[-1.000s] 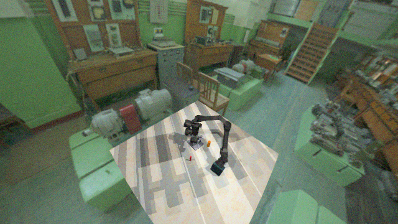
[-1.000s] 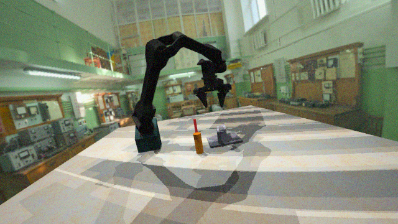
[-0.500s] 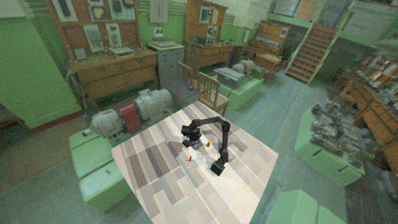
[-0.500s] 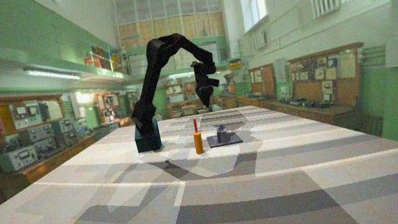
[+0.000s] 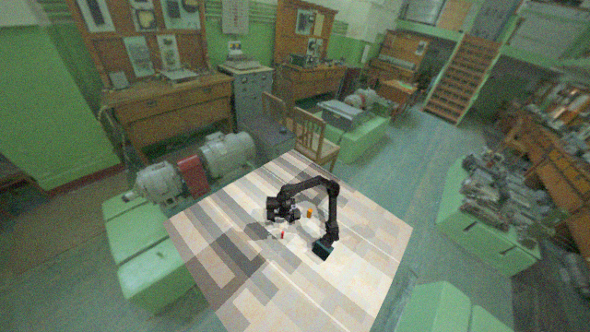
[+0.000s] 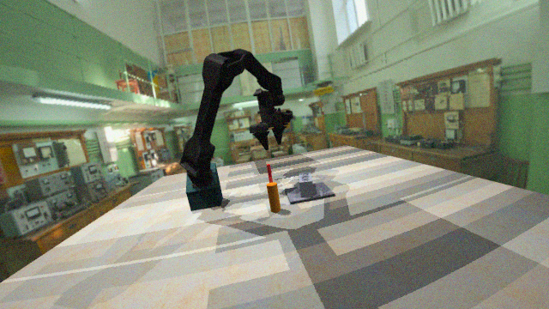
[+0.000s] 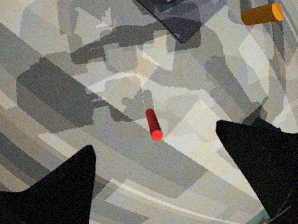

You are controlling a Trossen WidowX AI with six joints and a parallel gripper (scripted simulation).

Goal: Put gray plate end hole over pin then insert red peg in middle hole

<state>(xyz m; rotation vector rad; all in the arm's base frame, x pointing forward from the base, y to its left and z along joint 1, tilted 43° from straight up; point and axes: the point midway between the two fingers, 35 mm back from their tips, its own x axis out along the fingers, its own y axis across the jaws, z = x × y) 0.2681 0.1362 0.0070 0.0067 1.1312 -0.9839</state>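
Observation:
My gripper [image 6: 274, 146] [image 7: 157, 139] is open and empty, high above the red peg. The red peg [image 5: 282, 235] [image 6: 269, 172] [image 7: 153, 122] stands upright on the table, between the two fingertips as the wrist view shows it. The gray plate [image 6: 306, 187] is on the square dark base [image 6: 324, 192] [image 7: 179, 30], away from the gripper. Whether it lies fully flat over the pin cannot be told; its holes and the pin do not show. In the top view the arm hides the base and plate. In the wrist view only a corner of the base shows, at the top edge.
An orange cylinder [image 5: 309, 213] [image 6: 274, 197] [image 7: 260, 15] stands upright near the base, between it and the arm's dark teal mount [image 5: 323, 249] [image 6: 204, 193]. In the exterior view it stands in front of the peg's lower end.

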